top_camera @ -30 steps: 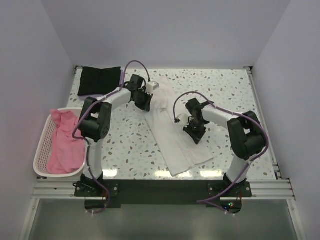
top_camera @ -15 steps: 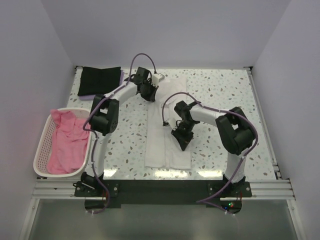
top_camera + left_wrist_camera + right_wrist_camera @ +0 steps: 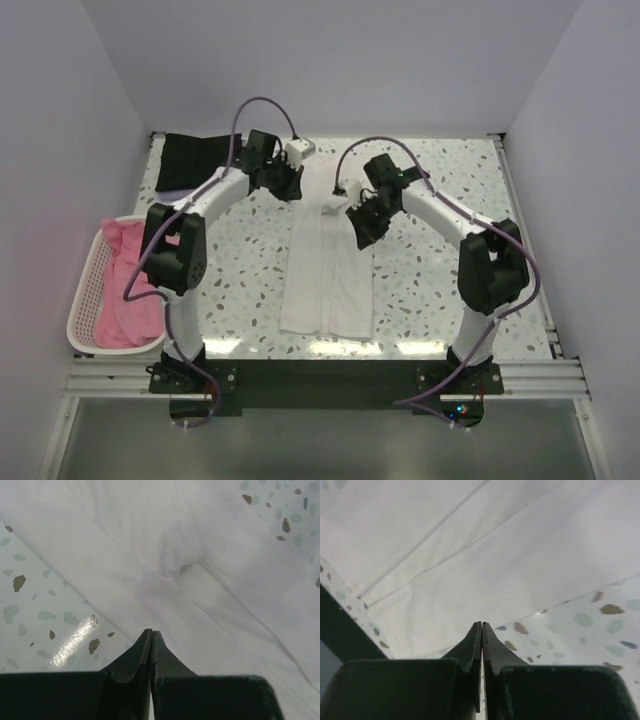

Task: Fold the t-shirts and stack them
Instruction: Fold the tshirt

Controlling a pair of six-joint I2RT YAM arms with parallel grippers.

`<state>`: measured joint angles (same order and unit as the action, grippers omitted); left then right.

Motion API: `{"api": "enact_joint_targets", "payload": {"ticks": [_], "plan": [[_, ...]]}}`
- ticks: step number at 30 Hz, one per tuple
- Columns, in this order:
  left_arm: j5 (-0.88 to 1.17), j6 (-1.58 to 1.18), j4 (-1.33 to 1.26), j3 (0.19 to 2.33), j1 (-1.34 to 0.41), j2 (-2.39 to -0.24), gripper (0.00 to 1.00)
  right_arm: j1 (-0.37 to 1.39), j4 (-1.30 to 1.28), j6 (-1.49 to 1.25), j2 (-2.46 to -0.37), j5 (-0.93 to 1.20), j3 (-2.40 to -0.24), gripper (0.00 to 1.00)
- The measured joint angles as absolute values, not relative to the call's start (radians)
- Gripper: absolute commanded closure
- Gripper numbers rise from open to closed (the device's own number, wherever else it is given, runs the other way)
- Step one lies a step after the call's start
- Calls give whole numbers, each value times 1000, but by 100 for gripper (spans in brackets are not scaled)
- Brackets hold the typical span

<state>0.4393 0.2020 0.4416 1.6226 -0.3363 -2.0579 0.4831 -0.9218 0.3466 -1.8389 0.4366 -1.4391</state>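
A white t-shirt (image 3: pixel 325 285), folded into a long narrow strip, lies flat at the table's middle and runs toward the near edge. My left gripper (image 3: pixel 291 188) is shut and empty at the shirt's far left corner. In the left wrist view the gripper (image 3: pixel 151 631) is just above the white cloth (image 3: pixel 175 540). My right gripper (image 3: pixel 362 228) is shut and empty at the shirt's far right edge. In the right wrist view the gripper (image 3: pixel 481 624) is over the cloth's hem (image 3: pixel 470 540). A folded black t-shirt (image 3: pixel 195 158) lies at the back left on a lavender one (image 3: pixel 172 188).
A pale pink lattice basket (image 3: pixel 85 300) at the left edge holds crumpled pink t-shirts (image 3: pixel 125 290). The speckled table (image 3: pixel 450 200) has a raised rail on the right side. White walls enclose the back and sides.
The white shirt went from lying diagonally to a straight, narrower strip. Both grippers moved toward the far end of the shirt; the right one swept up from the shirt's middle.
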Motion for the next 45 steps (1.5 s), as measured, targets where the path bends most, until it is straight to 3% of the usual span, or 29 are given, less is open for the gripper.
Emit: {"api": "enact_joint_targets", "payload": {"ticks": [5, 14, 24, 35, 38, 43, 45], "plan": [[499, 181, 390, 1493, -337, -1919, 95, 423, -859, 306, -1882, 322, -1552, 100], [527, 130, 360, 1393, -337, -1988, 95, 422, -765, 259, -2075, 171, -1604, 100], [521, 115, 348, 1401, -329, -2082, 96, 419, -719, 239, -2170, 70, -1675, 100], [519, 115, 358, 1615, -276, -2220, 93, 400, -690, 212, -2274, 34, -1840, 100], [516, 117, 361, 1628, -270, -2223, 83, 397, -699, 210, -2297, 32, -1884, 93], [525, 149, 356, 1594, -269, -2145, 66, 395, -744, 223, -2279, 52, -1906, 64], [531, 184, 360, 1567, -269, -2059, 52, 393, -775, 241, -2236, 79, -1907, 51]]}}
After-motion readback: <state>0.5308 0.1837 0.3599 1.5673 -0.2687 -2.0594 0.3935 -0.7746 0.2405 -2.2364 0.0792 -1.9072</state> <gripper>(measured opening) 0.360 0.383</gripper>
